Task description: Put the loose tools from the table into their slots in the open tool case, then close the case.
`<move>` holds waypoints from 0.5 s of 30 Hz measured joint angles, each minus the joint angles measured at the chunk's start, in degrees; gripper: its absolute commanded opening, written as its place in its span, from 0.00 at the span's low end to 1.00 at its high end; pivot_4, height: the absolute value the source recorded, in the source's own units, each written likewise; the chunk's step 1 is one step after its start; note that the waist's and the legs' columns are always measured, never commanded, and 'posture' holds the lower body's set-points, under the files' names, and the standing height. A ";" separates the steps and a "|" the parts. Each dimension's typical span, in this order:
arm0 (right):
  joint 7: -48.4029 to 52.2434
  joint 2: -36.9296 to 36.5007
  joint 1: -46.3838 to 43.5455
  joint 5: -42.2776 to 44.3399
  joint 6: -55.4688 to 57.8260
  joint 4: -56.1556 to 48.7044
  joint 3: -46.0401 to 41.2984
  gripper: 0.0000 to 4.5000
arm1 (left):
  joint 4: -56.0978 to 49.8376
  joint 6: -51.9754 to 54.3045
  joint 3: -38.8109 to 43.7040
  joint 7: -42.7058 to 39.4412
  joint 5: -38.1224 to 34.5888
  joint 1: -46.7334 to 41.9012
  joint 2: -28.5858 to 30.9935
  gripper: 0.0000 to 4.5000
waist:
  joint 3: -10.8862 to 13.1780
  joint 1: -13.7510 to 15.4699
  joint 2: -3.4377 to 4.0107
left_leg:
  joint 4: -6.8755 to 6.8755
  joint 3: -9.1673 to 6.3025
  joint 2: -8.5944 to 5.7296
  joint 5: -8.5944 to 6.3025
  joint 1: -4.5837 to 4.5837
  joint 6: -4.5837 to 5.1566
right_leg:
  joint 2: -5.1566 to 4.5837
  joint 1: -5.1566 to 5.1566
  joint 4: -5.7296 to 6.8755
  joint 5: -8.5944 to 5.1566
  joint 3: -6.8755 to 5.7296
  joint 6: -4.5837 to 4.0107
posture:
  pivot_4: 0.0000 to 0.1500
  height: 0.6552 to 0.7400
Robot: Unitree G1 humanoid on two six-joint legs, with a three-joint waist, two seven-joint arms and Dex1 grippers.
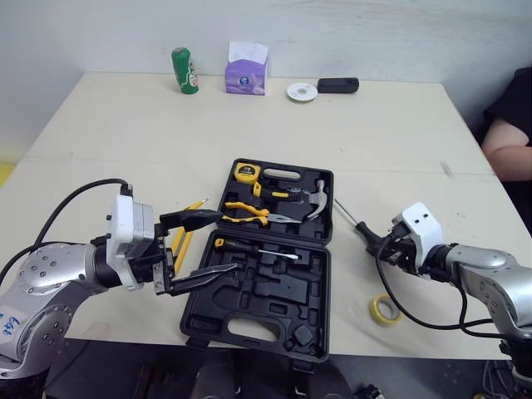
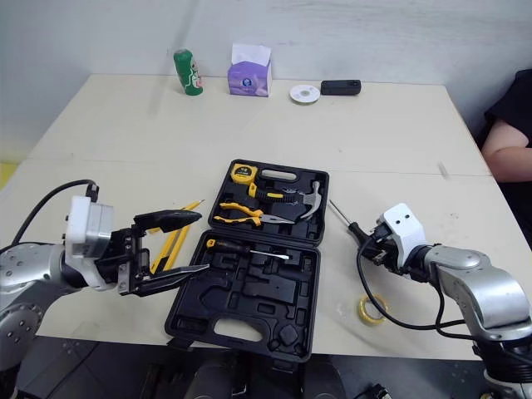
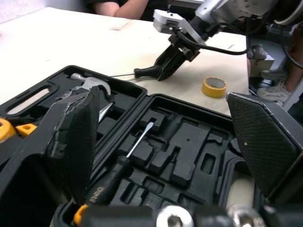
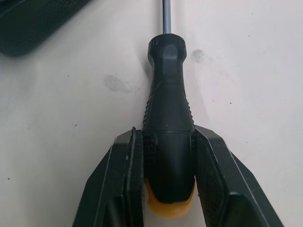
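Where the table [image 1: 374,141] is nearest the robot: a yellow tape roll [image 1: 384,309] lies right of the open tool case [image 1: 274,299].
Left gripper [image 1: 231,239]: jaws spread wide, hovering over the case's left edge, empty.
Slim yellow item [image 2: 170,243]: on the table just left of the case, partly behind that gripper.
Right gripper [image 1: 376,243]: jaws clamped on the black handle of a loose screwdriver [image 4: 166,94], which lies on the table right of the case.
Near half of case: one slotted screwdriver [image 1: 233,245].
Far half of case: pliers [image 1: 249,214], hammer [image 1: 314,199], tape measure [image 1: 246,173].
Far edge: green can [image 1: 185,71], purple tissue box [image 1: 247,73], white disc [image 1: 302,91], black device [image 1: 337,85].
Right edge: a person's arm [image 1: 509,150].
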 measured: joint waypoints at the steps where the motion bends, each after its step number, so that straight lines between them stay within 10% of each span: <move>1: 0.41 -1.29 0.56 -0.97 -1.47 -0.01 0.15 0.22 | 0.22 -0.07 -0.05 -0.04 0.33 -0.17 0.01 1.00 | 0.01 0.14 0.01 | 0.00 0.03 -0.02 0.00 0.00 0.00 | -0.01 -0.03 0.01 0.00 0.02 0.00 | 1.00 1.00; 15: 30.76 -13.42 -22.89 0.67 -10.70 0.70 10.85 0.22 | 6.94 -2.52 0.37 -5.81 5.15 0.67 3.27 1.00 | 0.12 -1.12 0.15 | -0.10 0.46 0.48 0.06 0.04 -0.22 | 0.53 -0.44 0.08 0.06 0.57 -0.22 | 1.00 1.00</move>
